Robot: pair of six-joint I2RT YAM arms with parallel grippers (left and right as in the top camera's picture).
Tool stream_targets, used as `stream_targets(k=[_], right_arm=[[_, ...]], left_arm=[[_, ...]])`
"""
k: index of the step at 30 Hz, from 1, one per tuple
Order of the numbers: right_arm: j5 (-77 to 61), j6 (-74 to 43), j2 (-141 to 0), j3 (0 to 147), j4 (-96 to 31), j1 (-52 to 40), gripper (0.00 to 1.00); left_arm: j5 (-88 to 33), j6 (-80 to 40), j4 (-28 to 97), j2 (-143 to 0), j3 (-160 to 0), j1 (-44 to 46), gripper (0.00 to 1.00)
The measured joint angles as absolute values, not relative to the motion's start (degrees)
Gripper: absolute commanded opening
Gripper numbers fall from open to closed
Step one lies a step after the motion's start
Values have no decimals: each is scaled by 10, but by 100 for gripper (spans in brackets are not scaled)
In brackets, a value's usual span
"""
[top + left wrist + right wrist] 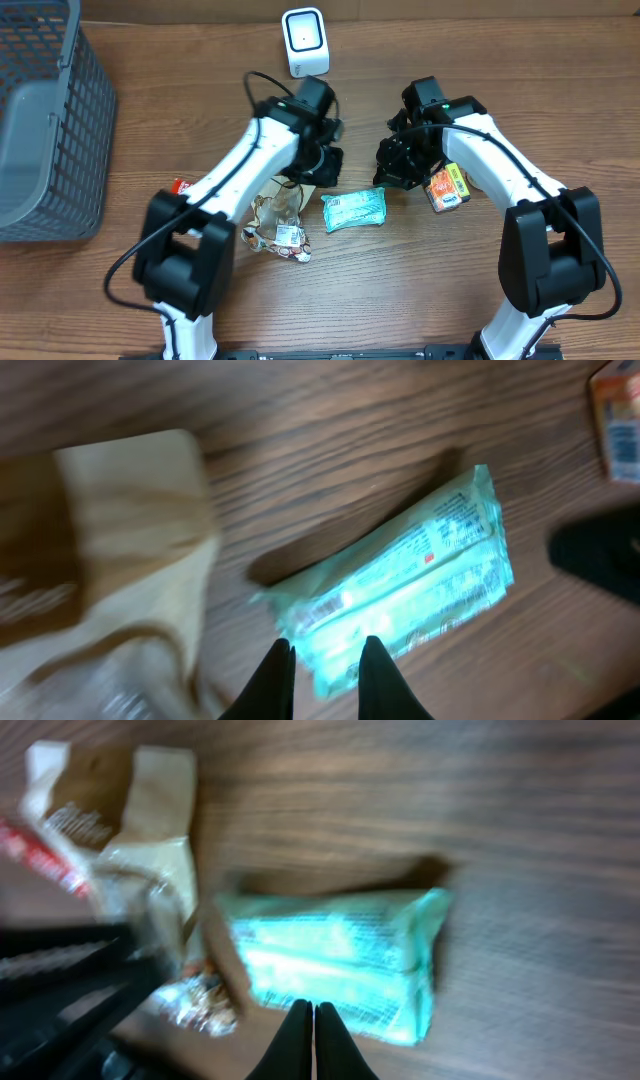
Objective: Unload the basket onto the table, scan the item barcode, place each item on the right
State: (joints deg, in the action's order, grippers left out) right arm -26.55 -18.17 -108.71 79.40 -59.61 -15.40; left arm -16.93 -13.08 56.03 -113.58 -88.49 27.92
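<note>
The teal packet [353, 210] lies flat on the worktop [400, 290], about midway between my two arms, printed face up (the small print is too blurred in both wrist views to pick out a barcode). My left end effector [320, 682] hangs over the packet's near edge with its two fingers [272, 678] drawn close, leaving a narrow slit between them. The packet's corner shows in that slit, and I cannot tell whether I am pinching it or only hovering above it. My right end effector [313, 1042] is on the packet's other side. Its fingers are pressed tight together with nothing between them, and the tips are over the packet's edge.

Just to the left of the packet lies a crumpled brown-and-clear snack bag [278, 222], close to it but seemingly not touching. An orange box [447, 187] sits on the right side, partly under my right arm. A small red item [181, 185] peeks out beside my left arm. The white scanner [304, 42] stands upright at the far edge of the worktop, well apart from the packet. A grey wire basket [40, 130] fills the far left corner.
</note>
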Motion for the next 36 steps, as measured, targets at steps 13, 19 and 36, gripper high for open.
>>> stream_targets(k=[13,19,36], right_arm=[[-373,-142,-1087,696,-504,-143,4],[-379,-167,-1087,634,-454,-156,4],[-347,-174,-1087,634,-451,-158,4]], left_arm=[[-167,-131,531,-1233,-885,300,5],[-165,-131,522,-1234,-885,300,4],[-165,-129,644,-1235,-982,291,4]])
